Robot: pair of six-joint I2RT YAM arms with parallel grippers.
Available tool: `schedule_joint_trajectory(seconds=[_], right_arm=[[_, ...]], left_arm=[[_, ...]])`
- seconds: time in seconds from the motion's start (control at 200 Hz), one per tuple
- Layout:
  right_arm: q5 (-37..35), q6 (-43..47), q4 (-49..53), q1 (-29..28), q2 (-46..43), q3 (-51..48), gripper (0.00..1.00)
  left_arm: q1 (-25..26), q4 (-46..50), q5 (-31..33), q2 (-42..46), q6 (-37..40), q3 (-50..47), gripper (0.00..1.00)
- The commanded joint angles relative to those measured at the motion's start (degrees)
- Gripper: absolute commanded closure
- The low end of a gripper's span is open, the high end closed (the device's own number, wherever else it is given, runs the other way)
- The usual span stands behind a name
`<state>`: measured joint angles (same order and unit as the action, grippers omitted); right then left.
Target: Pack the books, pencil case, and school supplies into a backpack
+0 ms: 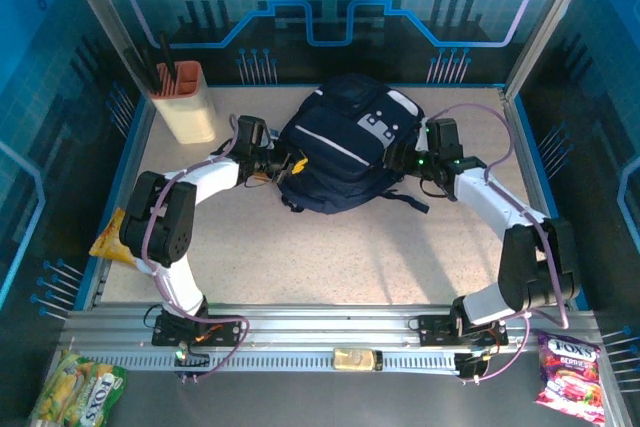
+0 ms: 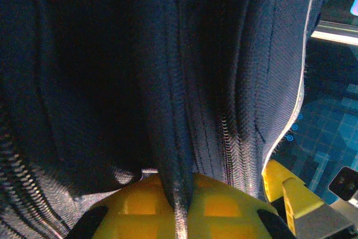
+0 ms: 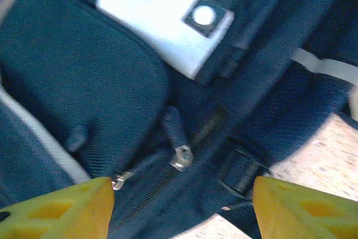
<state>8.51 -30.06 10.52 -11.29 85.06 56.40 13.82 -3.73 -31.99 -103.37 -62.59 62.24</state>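
The big navy-blue fabric backpack [image 1: 345, 142] with a pale stripe and light grey patches is lying flat toward the far middle of the speckled beige table [image 1: 330, 257], with an arm parked on each side of it.

The left claw [image 2: 179, 208] is pressed together on the bag's left edge. In the left wrist view, a fold of the dark fabric with a zipper line beside it is pinched right between the yellow fingers [image 2: 134, 208].

The right claw [image 3: 182, 208] is at the backpack's right side and is spread wide. Its two yellow fingertips [image 3: 67, 211] sit well apart and nothing is gripped. Between them you look down on a small silver zipper pull [image 3: 180, 158] on its dark tab, a second pull just to its left, and the grey patch [image 3: 168, 20] with round studs further up.

A tan pencil holder [image 1: 183, 102] with dark pens stands in the far left corner.
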Motion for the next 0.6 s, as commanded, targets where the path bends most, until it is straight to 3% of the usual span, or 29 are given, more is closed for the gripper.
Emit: schedule_joint_trajectory(seconds=[0.0, 0.235, 0.595], right_arm=[[5.76, -0.85, -3.56, -1.77, 3.78, 2.88, 0.32], [10.22, -3.86, -5.63, -3.34, 11.18, 6.57, 0.32], [15.56, -2.78, -5.95, -5.05, 13.76, 6.66, 0.28]], left_arm=[[0.06, 0.08, -1.23, -0.15, 1.43, 1.79, 1.00], [0.23, -0.29, -2.05, 0.00, 1.13, 1.57, 1.00], [0.36, -1.37, -3.09, -0.26, 0.46, 1.66, 1.00]])
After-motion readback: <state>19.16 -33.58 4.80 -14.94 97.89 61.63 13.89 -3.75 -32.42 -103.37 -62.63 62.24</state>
